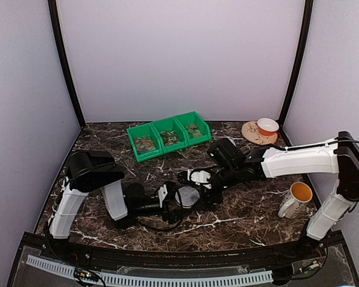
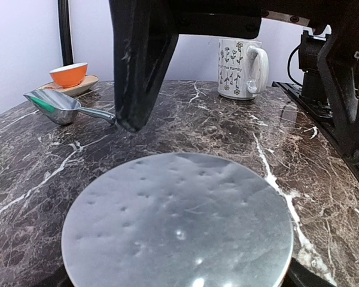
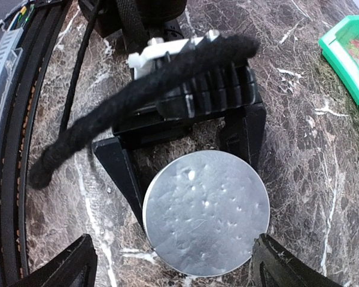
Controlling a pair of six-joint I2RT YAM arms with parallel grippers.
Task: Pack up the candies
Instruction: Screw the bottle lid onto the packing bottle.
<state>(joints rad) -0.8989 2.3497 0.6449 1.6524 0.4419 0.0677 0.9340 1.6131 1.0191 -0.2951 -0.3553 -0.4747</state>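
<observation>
Marble tabletop [image 1: 245,230], left jaws gripping jar [image 1: 187,196] mid-frame, right jaws spread wide near it, candies [image 1: 146,143] in upper-centre bins [image 1: 148,155].

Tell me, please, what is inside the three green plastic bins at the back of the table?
All three green plastic bins hold small wrapped candies in red, orange and green. Anything beneath the top layer is covered.
</observation>
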